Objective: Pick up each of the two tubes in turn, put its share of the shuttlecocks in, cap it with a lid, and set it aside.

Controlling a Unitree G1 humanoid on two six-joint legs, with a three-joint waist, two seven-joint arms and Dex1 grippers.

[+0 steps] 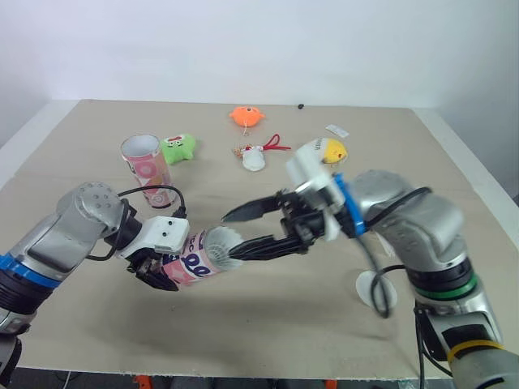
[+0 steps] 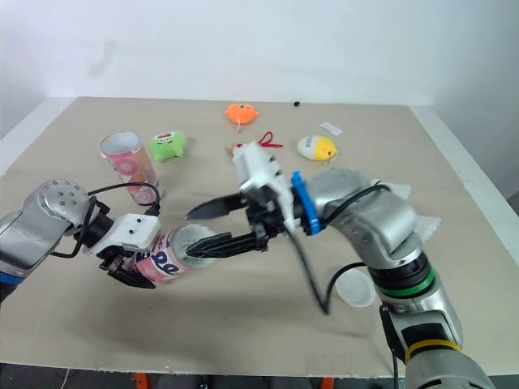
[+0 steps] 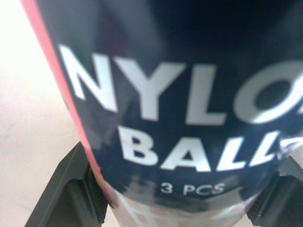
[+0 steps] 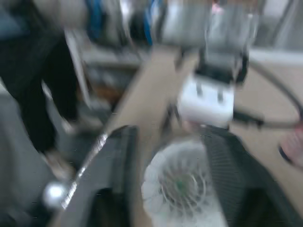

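Two tubes: neither is finished, as far as I can judge; one is in my grip and one waits on the table [image 1: 268, 324].
Held tube: the held tube [image 1: 193, 261] lies on its side over the table's 7 o'clock area, with its open mouth turned toward 3 o'clock. Its label reads NYLON BALLS, 3 PCS.
Left gripper: my left gripper [image 1: 166, 274] is clamped around the held tube's closed end, one finger on each side.
Shuttlecock: one white shuttlecock [image 1: 220, 243] sits right at the held tube's mouth, skirt facing my right arm. I cannot tell how deep it has gone, or whether others are already inside.
Right gripper: my right gripper [image 1: 229, 235] has its fingers spread wide apart, one above the shuttlecock and one alongside it, and is not pinching it.
Standing tube: the standing tube [image 1: 146, 168] is upright at 10 o'clock, open at the top with no cap on, just beside a green toy [image 1: 177, 148].
Lid: a white lid [image 1: 375, 289] lies flat on the table at 4 o'clock, near my right arm and well apart from both tubes.
Step in hand: loading the first tube, I judge.
Left to do: seat this shuttlecock, add any that remain of its share, cap the held tube and set it aside. Then do the same with the standing tube.
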